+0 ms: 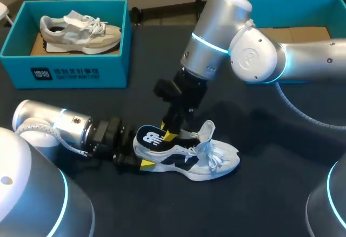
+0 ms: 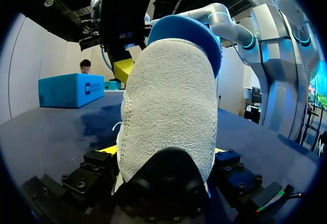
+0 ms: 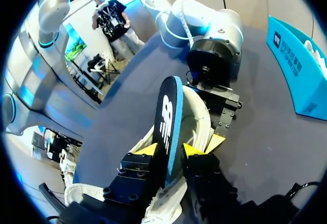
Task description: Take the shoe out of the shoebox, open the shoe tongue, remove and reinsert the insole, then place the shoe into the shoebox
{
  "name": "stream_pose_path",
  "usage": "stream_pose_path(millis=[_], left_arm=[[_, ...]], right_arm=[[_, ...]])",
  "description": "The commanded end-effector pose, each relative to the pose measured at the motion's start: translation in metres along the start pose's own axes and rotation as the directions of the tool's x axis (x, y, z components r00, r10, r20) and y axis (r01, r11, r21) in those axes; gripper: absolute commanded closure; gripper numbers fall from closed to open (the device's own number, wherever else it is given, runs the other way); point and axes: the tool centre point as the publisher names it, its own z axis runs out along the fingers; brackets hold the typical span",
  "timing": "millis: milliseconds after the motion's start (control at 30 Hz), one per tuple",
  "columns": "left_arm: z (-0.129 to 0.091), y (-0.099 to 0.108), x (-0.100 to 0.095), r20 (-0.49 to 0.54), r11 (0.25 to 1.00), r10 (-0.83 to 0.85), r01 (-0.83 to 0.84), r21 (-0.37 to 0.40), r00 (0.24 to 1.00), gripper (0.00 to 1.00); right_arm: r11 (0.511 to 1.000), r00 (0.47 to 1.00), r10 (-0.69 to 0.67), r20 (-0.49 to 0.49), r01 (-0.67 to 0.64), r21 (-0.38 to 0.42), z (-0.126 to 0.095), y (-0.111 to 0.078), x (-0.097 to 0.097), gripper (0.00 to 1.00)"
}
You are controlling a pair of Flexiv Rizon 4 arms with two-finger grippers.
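White-and-navy mesh sneaker (image 1: 200,158) lies on the dark desk (image 1: 270,194), heel clamped between the left tool (image 2: 163,151) fingers. Blue-edged dark foam insole (image 3: 167,117) stands half out of the sneaker, pinched edge-on by the right tool (image 3: 171,151).

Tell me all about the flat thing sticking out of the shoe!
It is the insole: a thin, flat, foam-looking pad, dark on its face with a white logo and a blue edge. It tilts up, one rounded end raised out of the shoe, its lower part inside. The right gripper pinches it between both yellow tips.
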Motion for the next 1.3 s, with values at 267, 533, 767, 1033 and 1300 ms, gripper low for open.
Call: stream_pose_path(millis=[267, 533, 767, 1033, 1300], left_arm=[[0.000, 0.001, -0.001, 0.002, 1.000, 0.000, 0.000, -0.001, 1.000, 1.00], [0.000, 0.001, -0.001, 0.002, 1.000, 0.000, 0.000, -0.001, 1.000, 1.00], [0.000, 0.001, -0.001, 0.002, 1.000, 0.000, 0.000, -0.001, 1.000, 1.00], [0.000, 0.001, -0.001, 0.002, 1.000, 0.000, 0.000, -0.001, 1.000, 1.00], [0.000, 0.001, -0.001, 0.002, 1.000, 0.000, 0.000, -0.001, 1.000, 1.00]], right_arm=[[0.999, 0.999, -0.037, -0.002, 0.037, -0.004, 0.002, 0.012, 0.000, 1.00], [0.994, 0.994, -0.105, -0.032, 0.105, 0.008, -0.001, 0.030, -0.005, 1.00], [0.992, 0.988, -0.127, -0.086, 0.126, -0.011, 0.004, 0.031, -0.008, 0.75], [0.995, 0.989, -0.095, -0.112, 0.094, -0.020, 0.003, 0.022, -0.003, 0.56], [0.998, 0.993, -0.041, -0.115, 0.035, -0.051, 0.002, 0.013, 0.004, 0.62]])
